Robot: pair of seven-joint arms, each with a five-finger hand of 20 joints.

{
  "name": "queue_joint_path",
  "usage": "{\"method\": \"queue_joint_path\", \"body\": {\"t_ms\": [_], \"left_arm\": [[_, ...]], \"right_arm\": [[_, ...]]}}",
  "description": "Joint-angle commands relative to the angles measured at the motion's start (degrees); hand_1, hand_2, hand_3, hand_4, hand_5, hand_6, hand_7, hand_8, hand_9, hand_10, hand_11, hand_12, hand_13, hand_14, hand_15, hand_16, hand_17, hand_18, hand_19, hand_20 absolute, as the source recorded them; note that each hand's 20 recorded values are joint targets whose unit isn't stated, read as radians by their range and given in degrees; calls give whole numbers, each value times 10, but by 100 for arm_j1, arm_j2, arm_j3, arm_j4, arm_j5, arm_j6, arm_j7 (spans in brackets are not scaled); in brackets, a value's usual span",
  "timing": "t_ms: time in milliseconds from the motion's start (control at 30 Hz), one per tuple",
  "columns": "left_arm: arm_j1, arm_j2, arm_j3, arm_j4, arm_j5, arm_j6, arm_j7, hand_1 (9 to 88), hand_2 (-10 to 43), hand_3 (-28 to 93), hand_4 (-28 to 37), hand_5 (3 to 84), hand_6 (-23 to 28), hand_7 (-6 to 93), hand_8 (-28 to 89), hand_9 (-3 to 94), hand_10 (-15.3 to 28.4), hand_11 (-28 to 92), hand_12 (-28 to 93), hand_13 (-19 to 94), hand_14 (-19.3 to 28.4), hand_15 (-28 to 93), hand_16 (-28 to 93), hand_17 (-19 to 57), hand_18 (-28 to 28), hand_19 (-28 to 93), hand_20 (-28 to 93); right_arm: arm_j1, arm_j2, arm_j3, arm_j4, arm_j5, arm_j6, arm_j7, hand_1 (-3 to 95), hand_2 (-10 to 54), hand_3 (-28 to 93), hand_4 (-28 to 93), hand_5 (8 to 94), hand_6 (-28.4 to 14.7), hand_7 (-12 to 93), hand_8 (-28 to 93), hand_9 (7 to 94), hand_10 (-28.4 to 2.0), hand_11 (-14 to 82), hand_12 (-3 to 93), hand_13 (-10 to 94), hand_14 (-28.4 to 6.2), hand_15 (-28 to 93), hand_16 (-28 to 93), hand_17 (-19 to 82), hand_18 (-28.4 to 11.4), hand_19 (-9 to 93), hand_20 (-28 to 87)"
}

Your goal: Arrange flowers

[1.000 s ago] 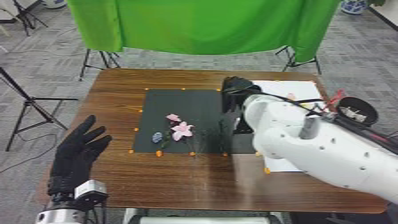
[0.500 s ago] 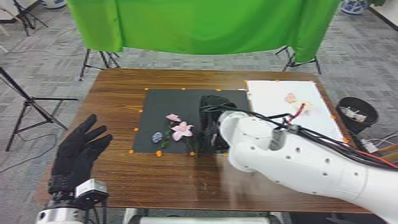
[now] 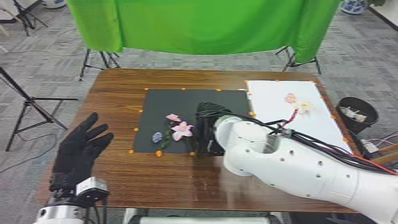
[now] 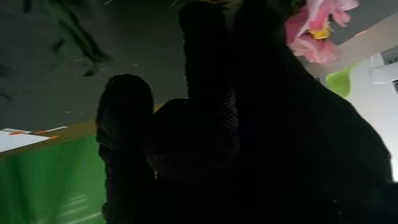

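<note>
Fingers straight and partly apart, the right hand (image 3: pixel 208 129) was over the black mat (image 3: pixel 169 104); the bigger pink flower (image 3: pixel 182 131) lay on the mat, just left of those fingers.

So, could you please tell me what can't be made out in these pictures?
- Whether the right hand holds anything: its black glove hides this in both views.
- Part of the white sheet, head view: hidden behind the right arm.
- Part of the pink bloom, right wrist view: cut off by the picture's edge.
- The bin's contents, head view: too small.
</note>
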Motion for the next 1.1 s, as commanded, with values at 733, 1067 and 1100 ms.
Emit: {"method": "queue_joint_path", "body": {"t_ms": [733, 1067, 1100], "left_arm": [[237, -27, -1, -56, -102, 84, 163, 298, 69, 656, -222, 367, 88, 120, -89, 318, 180, 322, 117, 220, 244, 637, -132, -102, 191, 439, 155], [202, 23, 50, -98, -82, 158, 178, 297, 69, 656, -224, 367, 88, 120, -88, 317, 180, 321, 117, 220, 245, 636, -132, -102, 192, 440, 156], [210, 32, 67, -106, -103, 176, 197, 297, 69, 656, -225, 367, 88, 120, -88, 317, 180, 321, 117, 220, 245, 637, -132, -102, 192, 440, 156]], "right_arm": [[292, 326, 129, -586, 65, 82, 388, 326, -24, 759, -220, 612, -35, 176, -111, 811, -152, 221, 155, 841, -50, 798, 171, 469, -199, 932, 164], [446, 1495, 714, -709, 81, -237, 265, 322, -2, 751, -217, 587, -43, 167, -103, 755, -164, 207, 152, 814, -60, 796, 172, 447, -198, 932, 130], [464, 1627, 792, -632, 196, -322, 272, 322, -2, 751, -217, 576, -44, 166, -103, 739, -167, 202, 150, 807, -61, 798, 170, 441, -195, 931, 115]]}}
